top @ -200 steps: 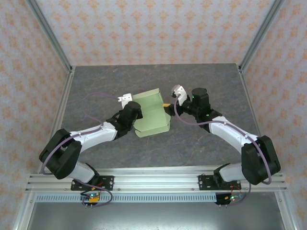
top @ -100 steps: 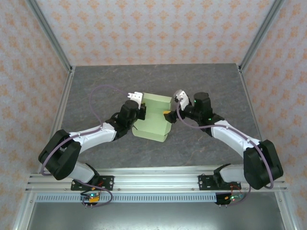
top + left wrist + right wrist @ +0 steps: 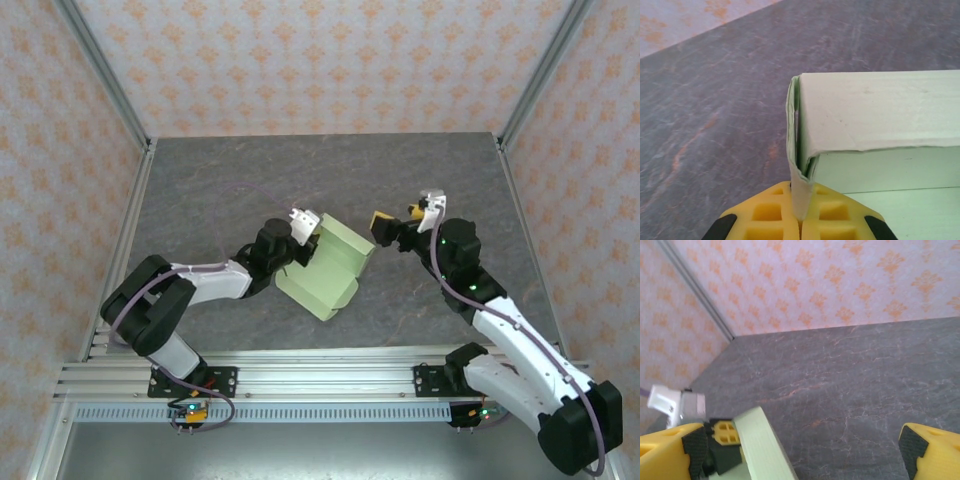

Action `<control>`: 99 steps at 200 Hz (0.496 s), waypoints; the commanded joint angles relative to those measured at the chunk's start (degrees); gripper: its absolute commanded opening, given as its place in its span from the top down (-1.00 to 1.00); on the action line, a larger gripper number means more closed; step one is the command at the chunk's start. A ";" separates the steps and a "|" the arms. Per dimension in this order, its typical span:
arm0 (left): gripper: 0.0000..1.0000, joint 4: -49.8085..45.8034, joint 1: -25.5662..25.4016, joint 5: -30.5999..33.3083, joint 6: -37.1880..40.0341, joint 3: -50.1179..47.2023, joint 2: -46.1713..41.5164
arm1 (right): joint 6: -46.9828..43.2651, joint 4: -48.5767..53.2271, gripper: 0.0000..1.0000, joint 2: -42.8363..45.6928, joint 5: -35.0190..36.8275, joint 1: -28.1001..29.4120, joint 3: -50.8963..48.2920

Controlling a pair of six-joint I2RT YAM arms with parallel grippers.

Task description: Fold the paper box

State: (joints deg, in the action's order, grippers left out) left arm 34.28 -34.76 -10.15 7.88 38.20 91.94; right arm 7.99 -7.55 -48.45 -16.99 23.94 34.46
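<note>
The paper box is a pale green, partly folded card shell, tilted on the dark table at centre. My left gripper is at its upper left edge. In the left wrist view this gripper is shut on a thin doubled flap at the corner of the paper box. My right gripper stands open just right of the box, apart from it, with nothing between its fingers. The right wrist view has its yellow fingers wide apart and the box edge low on the left.
The grey stone-patterned table has free room behind and to the right of the box. Patterned walls and metal corner posts close in the sides and back. The arm bases stand on the rail at the near edge.
My right gripper has opened wide and drawn back to the right, away from the box. The left gripper has swung the box round, so it now lies slanted and closer to the front.
</note>
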 commanded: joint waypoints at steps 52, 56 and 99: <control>0.98 12.73 -3.17 -0.90 -1.11 -5.81 5.51 | 8.38 20.44 -0.59 -21.17 -8.35 -0.11 15.02; 0.97 13.75 -3.41 -0.49 -1.11 -6.18 6.06 | 7.47 21.26 -0.54 -23.02 -9.93 -0.09 16.14; 0.89 20.21 -4.57 1.92 -1.37 -6.92 10.86 | 2.17 27.81 -0.42 -35.94 -13.73 2.24 26.45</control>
State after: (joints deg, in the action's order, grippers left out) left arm 49.10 -38.65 -11.03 6.94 31.79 100.31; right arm 14.11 13.76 -80.40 -27.14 24.49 56.31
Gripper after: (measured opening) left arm 0.053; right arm 0.710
